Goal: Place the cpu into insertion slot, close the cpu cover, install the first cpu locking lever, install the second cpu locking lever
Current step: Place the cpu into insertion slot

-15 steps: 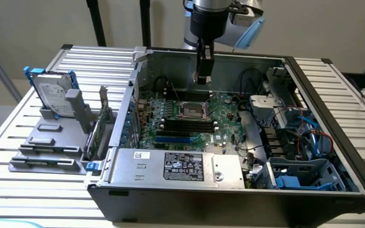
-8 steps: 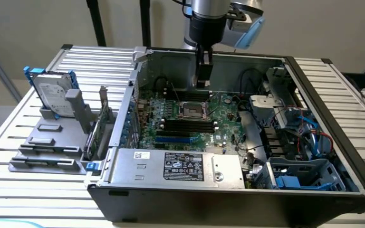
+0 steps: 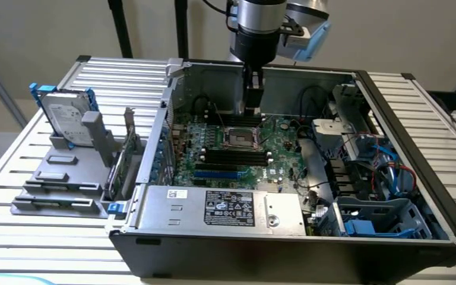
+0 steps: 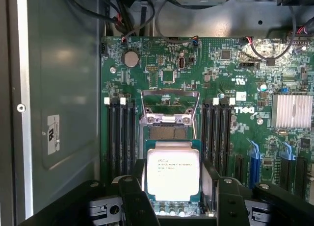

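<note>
Item: cpu (image 4: pixel 173 174), held by its edges in my gripper (image 3: pixel 252 108), jaws wide around it. Location: above the insertion slot (image 4: pixel 167 133), cpu cover (image 4: pixel 170 104) raised. Risk: a tilted or offset descent could damage the slot.
</note>
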Robot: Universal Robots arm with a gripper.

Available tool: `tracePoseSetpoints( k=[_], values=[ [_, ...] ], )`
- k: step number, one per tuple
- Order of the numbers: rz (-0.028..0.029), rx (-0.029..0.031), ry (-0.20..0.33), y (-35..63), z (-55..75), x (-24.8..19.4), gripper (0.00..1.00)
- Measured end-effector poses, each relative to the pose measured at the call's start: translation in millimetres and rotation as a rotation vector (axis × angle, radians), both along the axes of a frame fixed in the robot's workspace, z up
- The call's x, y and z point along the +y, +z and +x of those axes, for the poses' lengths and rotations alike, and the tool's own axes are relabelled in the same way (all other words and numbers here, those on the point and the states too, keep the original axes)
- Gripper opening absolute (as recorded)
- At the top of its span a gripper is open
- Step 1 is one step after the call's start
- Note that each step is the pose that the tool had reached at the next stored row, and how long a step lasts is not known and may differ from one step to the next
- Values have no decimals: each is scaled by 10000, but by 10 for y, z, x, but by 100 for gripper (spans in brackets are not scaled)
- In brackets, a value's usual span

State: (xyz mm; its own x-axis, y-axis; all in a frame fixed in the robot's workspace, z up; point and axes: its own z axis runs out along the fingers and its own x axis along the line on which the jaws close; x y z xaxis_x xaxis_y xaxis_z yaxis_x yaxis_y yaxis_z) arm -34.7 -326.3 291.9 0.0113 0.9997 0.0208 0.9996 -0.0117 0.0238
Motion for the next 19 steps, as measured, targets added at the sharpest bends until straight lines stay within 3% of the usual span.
tracePoseSetpoints(
  k=[19],
  values=[
    [16, 0, 1, -345, -2, -33, 54]
  ],
)
